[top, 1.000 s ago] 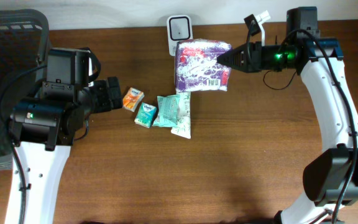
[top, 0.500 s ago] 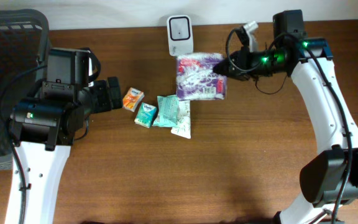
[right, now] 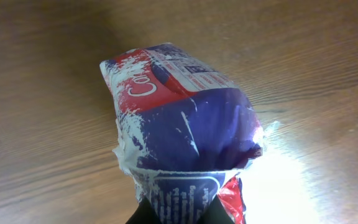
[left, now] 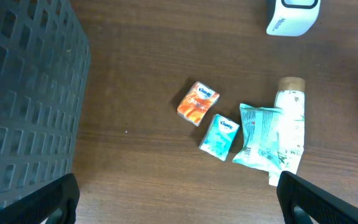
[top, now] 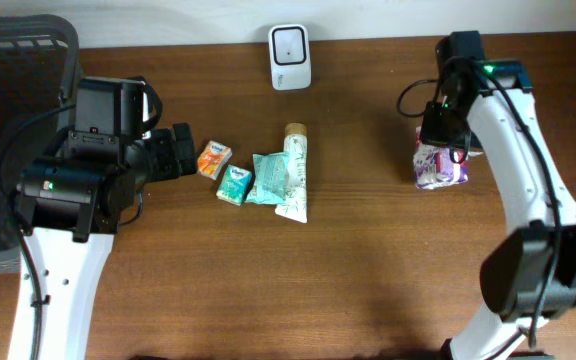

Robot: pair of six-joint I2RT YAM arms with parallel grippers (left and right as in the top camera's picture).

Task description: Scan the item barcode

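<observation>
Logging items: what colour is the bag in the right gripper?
The bag is mostly purple with red and white print; the right wrist view shows it best.

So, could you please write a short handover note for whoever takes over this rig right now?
Left gripper: open, empty, near the orange packet.
Right gripper: shut on the purple packet, at the right side of the table, away from the scanner.
Done: the purple packet was at the scanner a second ago; whether it registered does not show.
Left: release it; orange packet, teal pack, green pouch and tube wait mid-table.
</observation>
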